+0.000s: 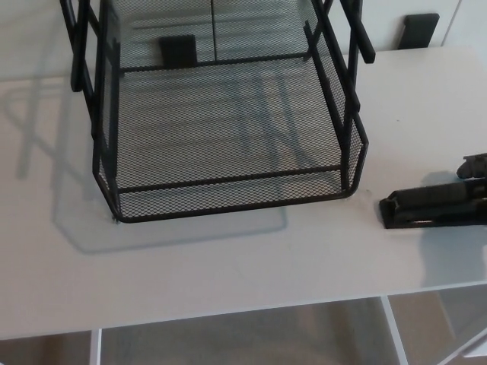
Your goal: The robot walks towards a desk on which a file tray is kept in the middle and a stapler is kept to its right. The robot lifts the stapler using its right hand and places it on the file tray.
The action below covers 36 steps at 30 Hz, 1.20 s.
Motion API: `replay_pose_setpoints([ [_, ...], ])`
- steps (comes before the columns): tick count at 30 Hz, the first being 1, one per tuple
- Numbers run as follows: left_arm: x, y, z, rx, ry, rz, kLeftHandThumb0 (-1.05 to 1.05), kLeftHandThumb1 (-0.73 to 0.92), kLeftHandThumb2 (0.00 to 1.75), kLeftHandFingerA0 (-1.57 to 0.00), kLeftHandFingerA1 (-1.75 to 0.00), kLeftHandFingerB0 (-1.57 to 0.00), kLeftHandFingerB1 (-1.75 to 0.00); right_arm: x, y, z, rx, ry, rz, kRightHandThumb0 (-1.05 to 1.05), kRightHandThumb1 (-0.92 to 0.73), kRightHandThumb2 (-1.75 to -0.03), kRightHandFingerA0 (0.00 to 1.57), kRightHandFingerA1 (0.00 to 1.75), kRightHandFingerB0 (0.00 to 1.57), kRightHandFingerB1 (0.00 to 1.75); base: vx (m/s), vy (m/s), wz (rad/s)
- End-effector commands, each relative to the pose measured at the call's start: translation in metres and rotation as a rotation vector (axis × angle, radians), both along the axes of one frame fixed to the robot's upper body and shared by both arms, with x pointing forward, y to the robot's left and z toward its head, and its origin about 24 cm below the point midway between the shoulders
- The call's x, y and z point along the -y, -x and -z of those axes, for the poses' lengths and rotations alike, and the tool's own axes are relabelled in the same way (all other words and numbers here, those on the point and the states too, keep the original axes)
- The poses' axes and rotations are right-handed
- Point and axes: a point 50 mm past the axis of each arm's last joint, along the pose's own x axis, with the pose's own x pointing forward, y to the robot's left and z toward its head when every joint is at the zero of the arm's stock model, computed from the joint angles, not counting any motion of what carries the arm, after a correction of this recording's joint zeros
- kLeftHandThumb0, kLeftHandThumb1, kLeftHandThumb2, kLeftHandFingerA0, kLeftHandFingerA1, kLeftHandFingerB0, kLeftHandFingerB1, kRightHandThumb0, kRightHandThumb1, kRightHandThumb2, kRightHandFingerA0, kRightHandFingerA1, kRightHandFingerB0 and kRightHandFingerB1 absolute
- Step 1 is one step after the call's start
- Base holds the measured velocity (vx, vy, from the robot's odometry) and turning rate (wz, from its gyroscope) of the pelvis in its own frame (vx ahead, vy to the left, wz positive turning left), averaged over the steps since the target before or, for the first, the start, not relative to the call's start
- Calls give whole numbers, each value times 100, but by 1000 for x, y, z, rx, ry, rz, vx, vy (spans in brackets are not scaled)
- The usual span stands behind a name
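Note:
A black wire-mesh file tray [106, 163] stands on the white desk [228, 258], filling the upper middle of the head view; its lower shelf is bare. The black stapler [430, 207] lies flat on the desk to the tray's right, its front end pointing at the tray and its rear cut off by the picture's right edge. A small black part of my right hand [475, 166] shows at the right edge, just above the stapler's rear. Most of that hand is out of frame. My left hand does not show.
The desk's front edge [228, 312] runs across the bottom, with floor and a white frame below it. A black bracket [419, 29] sits at the far right behind the desk. A strip of bare desktop lies between the tray and the stapler.

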Motion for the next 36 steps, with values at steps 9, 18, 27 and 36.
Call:
replay_pose_setpoints([
  [9,-6,-9,-11,38,-66,66,-105,78,93,-29,-175,0,-158,-8,24,31,184,3,-217,-22,-77,-80,87,175,69,149,0,0,0],
  [18,-5,-13,-11,41,-53,78,-105,79,93,-32,-175,0,-166,-1,16,21,223,-54,-41,-25,-77,-81,80,175,64,153,0,0,0],
  [27,-4,-12,-10,45,-51,69,-105,78,91,-32,-175,0,-163,3,5,-2,374,-401,288,-27,-76,-79,83,165,74,128,0,0,0],
  [36,-5,-9,-10,26,-66,80,-105,84,86,-44,-173,-19,-150,14,-9,-53,499,-947,456,-24,-46,-126,80,175,75,159,0,0,0],
])
